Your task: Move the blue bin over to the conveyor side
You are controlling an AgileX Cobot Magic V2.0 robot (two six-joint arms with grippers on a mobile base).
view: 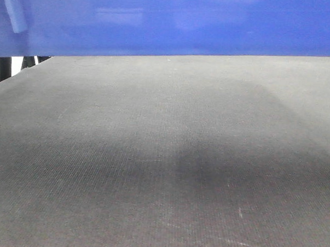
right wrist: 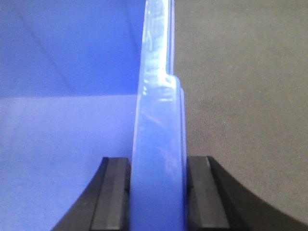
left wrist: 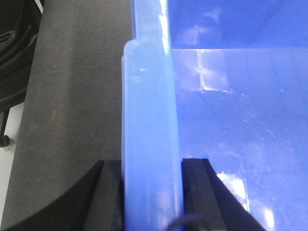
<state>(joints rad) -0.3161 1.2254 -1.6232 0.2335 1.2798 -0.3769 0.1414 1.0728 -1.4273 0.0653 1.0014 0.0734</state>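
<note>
Two grips, both clenched: my left gripper (left wrist: 151, 166) and my right gripper (right wrist: 158, 163) each pinch a rim wall of the blue bin (view: 169, 20), which lies over the dark belt of the conveyor side (view: 163, 156)

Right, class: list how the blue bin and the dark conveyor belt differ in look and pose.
The blue bin is glossy; the conveyor belt is matt with a fine weave. The bin is bright blue, the belt dark grey. The bin's wall stands upright; the belt lies flat. Both run past the front view's edges.
</note>
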